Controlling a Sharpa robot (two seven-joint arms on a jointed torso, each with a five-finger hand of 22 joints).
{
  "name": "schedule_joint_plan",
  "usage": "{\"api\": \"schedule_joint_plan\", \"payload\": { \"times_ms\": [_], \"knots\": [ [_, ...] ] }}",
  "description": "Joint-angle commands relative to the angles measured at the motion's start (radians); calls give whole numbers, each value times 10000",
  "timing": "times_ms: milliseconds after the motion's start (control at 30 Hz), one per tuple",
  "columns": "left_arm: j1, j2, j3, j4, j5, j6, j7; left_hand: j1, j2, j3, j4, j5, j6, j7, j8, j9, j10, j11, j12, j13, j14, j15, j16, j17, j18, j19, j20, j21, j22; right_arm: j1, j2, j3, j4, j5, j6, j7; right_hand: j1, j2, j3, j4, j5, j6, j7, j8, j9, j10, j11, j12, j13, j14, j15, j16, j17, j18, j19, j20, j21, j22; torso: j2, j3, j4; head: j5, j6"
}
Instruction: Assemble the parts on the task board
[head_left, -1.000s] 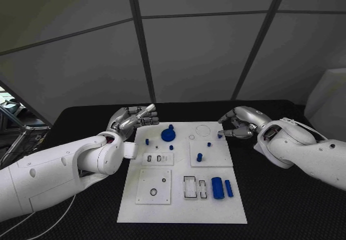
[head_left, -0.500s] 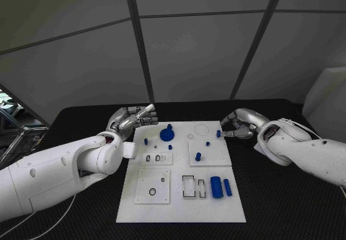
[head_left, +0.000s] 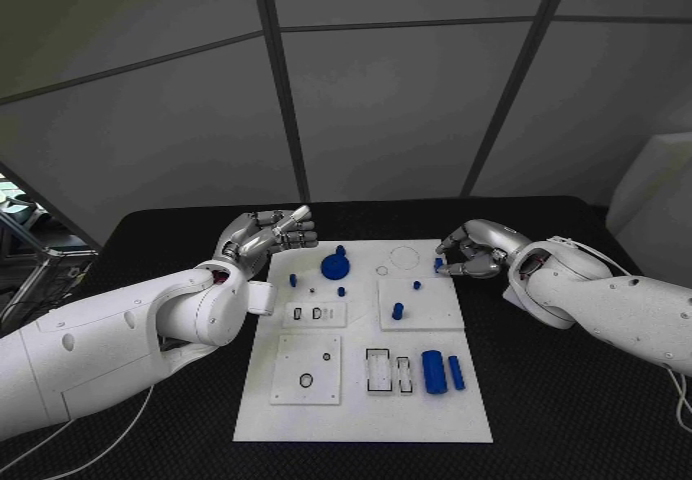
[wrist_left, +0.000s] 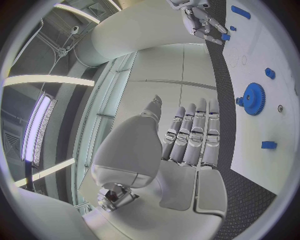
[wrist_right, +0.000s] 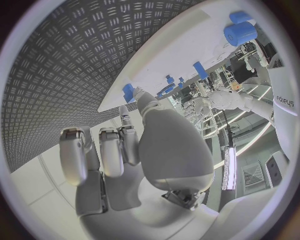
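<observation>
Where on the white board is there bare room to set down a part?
The near strip of the white task board, below the raised square plate and the two blue cylinders, is bare. Crowded: the far half around the blue gear, small blue pegs, and the right hand reaching for a small blue piece.

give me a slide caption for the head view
Right robot hand reaches for a small blue part at the task board edge; left robot hand hovers.

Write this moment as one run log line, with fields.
left robot hand: raised, empty | right robot hand: reaching for small blue piece | white task board: blue gear lying on it
</observation>
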Motion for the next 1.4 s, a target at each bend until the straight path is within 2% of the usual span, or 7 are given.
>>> {"api": "schedule_joint_plan", "payload": {
  "times_ms": [33,667,1000,1400],
  "knots": [
    [11,13,9,-3,-52,121,36,-3,52,6,-71,14,-43,21,-66,-11,-86,-3,-55,-13,-71,7,-38,10,-51,-48,15,-44,-13,13,47,6,-58,34,207,117,66,67,34,-63,-24,28,11,33,17,310,-10,-11,1617,920,-11,-23,2108,34,681,-33,-26,2227,-13,6,-5,31,-16],
    [6,26,9,-18,-52,111,26,2,56,12,-82,16,-51,20,-69,-11,-92,-3,-58,-13,-70,8,-52,11,-50,-52,18,-45,-15,11,150,6,-194,43,495,54,97,297,79,-99,-19,760,-54,325,129,388,-63,94,1712,932,-59,-4,2158,21,728,-69,-3,2280,-19,-4,-11,13,-52],
    [6,15,9,-16,-52,105,23,2,56,12,-82,16,-51,20,-69,-11,-92,-3,-58,-13,-70,8,-52,11,-50,-52,18,-45,-15,11,218,6,-257,27,497,-37,66,286,60,-89,-61,770,-49,318,124,380,-64,80,1701,932,-63,-5,2156,20,729,-74,-2,2282,-22,-4,-13,23,-68],
    [6,14,9,-30,-52,119,4,4,61,17,-88,16,-57,22,-71,-11,-100,-1,-61,-13,-69,10,-63,12,-50,-56,20,-46,-17,11,301,7,-307,12,326,-204,-151,158,-119,-4,-97,493,17,130,40,295,-19,-36,1605,929,24,-11,2145,21,725,-26,-6,2278,-22,-1,-11,32,-86]
  ]
}}
